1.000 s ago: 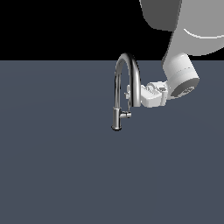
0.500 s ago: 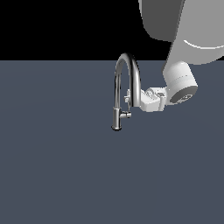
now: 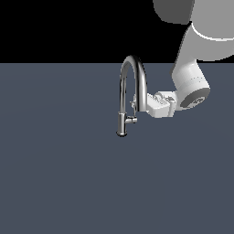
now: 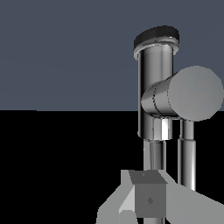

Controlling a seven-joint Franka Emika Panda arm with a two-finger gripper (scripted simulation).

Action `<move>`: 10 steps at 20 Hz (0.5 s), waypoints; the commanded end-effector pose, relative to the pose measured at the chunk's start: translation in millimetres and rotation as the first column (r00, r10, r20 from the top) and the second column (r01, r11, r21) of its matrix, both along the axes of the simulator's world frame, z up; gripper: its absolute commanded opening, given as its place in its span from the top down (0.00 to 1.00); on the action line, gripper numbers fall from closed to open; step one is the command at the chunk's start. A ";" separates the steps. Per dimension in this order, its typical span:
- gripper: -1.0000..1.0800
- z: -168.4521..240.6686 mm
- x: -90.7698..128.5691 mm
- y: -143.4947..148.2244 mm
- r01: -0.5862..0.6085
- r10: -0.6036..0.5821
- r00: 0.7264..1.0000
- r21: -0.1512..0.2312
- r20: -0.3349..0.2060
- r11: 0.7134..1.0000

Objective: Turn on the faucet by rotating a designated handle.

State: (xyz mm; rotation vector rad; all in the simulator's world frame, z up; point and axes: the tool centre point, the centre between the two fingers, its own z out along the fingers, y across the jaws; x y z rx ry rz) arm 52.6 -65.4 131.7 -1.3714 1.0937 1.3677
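Exterior view: your tool [image 3: 137,104] has closed in on the faucet [image 3: 132,82], above the handle [image 3: 131,120] at its 3 o'clock; grip unclear.

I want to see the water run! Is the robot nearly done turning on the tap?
Not yet. Done: the arm has reached the faucet, with the gripper right beside the spout. In hand: lining up on the handle, which the wrist view shows close ahead. No firm hold on it is visible, and I cannot tell whether the fingers are open. Left: push the handle round. No water shows.
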 end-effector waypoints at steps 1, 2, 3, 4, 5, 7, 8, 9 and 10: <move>1.00 1.2 -4.9 -1.0 0.000 0.000 1.000 0.000 0.000 1.000; 1.00 1.7 -6.9 -1.4 0.000 0.000 1.000 0.000 0.000 1.000; 1.00 2.2 -8.8 -1.8 0.000 0.000 1.000 0.000 0.000 1.000; 1.00 3.0 -10.9 -2.4 0.000 0.000 1.000 0.000 0.001 1.000; 1.00 3.5 -13.0 -2.8 0.000 0.000 1.000 0.000 0.001 1.000; 1.00 4.6 -17.2 -3.6 0.000 0.000 1.000 0.000 0.001 1.000; 1.00 5.1 -19.3 -4.1 0.000 0.000 1.000 0.000 0.001 1.000; 1.00 5.6 -21.4 -4.5 0.000 0.000 1.000 0.000 0.001 1.000; 1.00 6.2 -23.6 -5.0 0.000 0.000 1.000 0.000 0.001 1.000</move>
